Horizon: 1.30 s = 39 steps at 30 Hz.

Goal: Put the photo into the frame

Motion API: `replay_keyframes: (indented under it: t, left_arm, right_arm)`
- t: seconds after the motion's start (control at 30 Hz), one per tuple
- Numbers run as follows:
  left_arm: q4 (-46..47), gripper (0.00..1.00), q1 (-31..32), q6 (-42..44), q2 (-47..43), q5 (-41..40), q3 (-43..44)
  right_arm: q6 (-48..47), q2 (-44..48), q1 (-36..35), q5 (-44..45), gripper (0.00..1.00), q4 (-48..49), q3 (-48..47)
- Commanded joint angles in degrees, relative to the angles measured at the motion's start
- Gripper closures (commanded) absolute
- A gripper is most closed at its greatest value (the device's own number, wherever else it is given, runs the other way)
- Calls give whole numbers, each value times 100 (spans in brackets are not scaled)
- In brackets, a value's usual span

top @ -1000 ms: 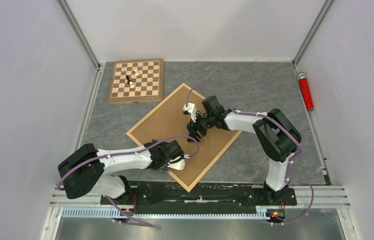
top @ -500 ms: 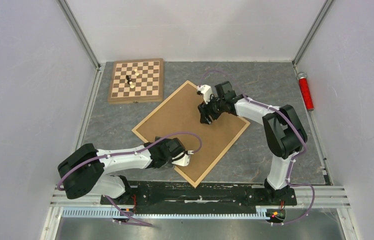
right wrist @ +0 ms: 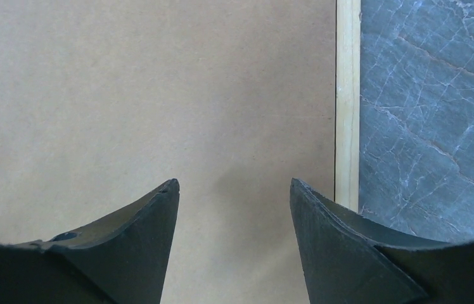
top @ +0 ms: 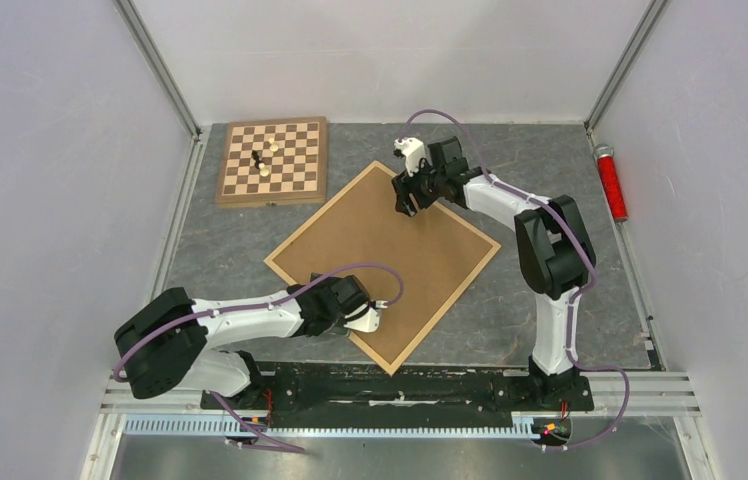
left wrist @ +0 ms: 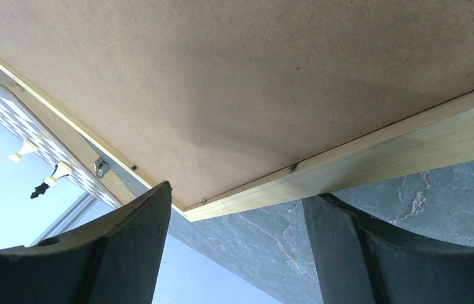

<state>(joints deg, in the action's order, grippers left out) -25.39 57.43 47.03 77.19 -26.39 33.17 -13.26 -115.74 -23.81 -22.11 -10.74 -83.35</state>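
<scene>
Left wrist: left gripper [left wrist: 234, 202] wide open, empty, flanking frame [left wrist: 412, 142] edge near 9 o'clock corner, mid-table. Opposite, right gripper [right wrist: 234, 190] parted, empty, above backing board [right wrist: 127, 95] at 12 o'clock. No photo visible. Likely best: pin frame, pry board gently.

Light: bright, even, diffuse, from overhead.
Shadows: soft, faint; a dim patch inside the frame [left wrist: 399, 145] beside its near corner.
Glare: washed-out pale wall [left wrist: 6, 190] left of the frame.
Focus: overhead view crisp; wrist views soft below the frame.

Top view overhead, wrist views close, sharing frame [right wrist: 347, 95]
</scene>
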Motion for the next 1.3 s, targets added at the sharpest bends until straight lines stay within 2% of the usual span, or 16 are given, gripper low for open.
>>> replay_keyframes:
  t: [0.0, 0.73, 1.27]
  left_arm:
    - [468, 18, 9, -299, 30, 886, -93]
    - [473, 18, 12, -313, 93, 854, -107]
    - [541, 18, 3, -255, 142, 798, -85]
  right_arm:
    - [70, -273, 43, 182, 32, 214, -338]
    - [-397, -622, 156, 610, 32, 358, -469]
    - [-125, -685, 166, 98, 35, 429, -27]
